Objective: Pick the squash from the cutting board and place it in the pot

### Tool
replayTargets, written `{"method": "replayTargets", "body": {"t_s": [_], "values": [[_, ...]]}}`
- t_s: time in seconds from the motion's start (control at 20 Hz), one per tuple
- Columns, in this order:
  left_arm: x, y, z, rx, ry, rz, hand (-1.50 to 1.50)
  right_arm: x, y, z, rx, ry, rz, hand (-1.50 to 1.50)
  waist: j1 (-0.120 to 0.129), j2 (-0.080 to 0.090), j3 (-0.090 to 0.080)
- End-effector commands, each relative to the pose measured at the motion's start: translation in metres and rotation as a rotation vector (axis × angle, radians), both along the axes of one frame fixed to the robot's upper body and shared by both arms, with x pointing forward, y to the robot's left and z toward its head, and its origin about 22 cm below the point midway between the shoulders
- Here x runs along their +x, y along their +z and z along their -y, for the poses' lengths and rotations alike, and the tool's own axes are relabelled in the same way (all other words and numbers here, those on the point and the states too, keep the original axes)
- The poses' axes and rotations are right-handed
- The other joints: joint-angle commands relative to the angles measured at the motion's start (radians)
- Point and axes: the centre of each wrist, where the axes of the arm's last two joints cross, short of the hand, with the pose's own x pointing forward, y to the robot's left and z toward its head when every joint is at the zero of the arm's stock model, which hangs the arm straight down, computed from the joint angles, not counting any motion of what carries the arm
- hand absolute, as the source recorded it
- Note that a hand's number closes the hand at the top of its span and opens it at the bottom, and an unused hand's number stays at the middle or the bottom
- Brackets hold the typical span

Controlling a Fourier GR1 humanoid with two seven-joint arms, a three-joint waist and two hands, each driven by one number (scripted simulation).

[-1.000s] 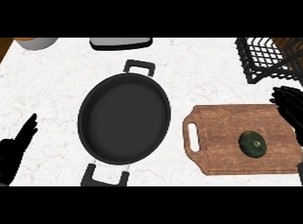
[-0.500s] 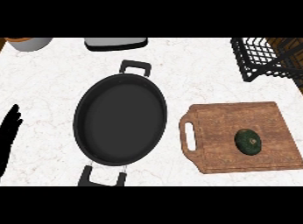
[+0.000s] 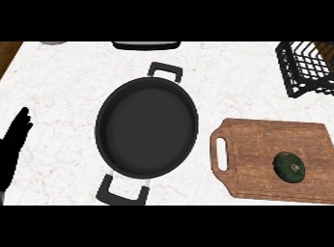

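My right robot hand gone from frame since a second ago; grasp not begun. Left robot hand (image 3: 9, 144) spread, lower left. Squash (image 3: 289, 167) on cutting board (image 3: 270, 144), lower right; pot (image 3: 147, 126) centre, empty.

1 head view, steeply downward, over counter (image 3: 63, 87), pot (image 3: 147, 128) centred

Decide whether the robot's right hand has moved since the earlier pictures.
Yes. A second ago it hovered over the cutting board's right edge, beside the squash; now it is out of view, withdrawn past that edge.
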Motion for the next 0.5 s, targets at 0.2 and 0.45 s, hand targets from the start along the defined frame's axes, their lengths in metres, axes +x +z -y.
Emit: {"method": "replayTargets", "body": {"t_s": [0.2,0.45], "values": [[0.006,-0.005,0.015,0.008,-0.047,0.011,0.0,0.012,0.039,-0.01,0.177,0.037,-0.372,-1.5,0.049,0.014,0.0],[0.014,0.007,0.022,-0.019,-0.056,0.009,0.0,0.053,0.082,-0.025,0.328,0.081,-0.539,-1.5,0.062,0.007,0.004]]}}
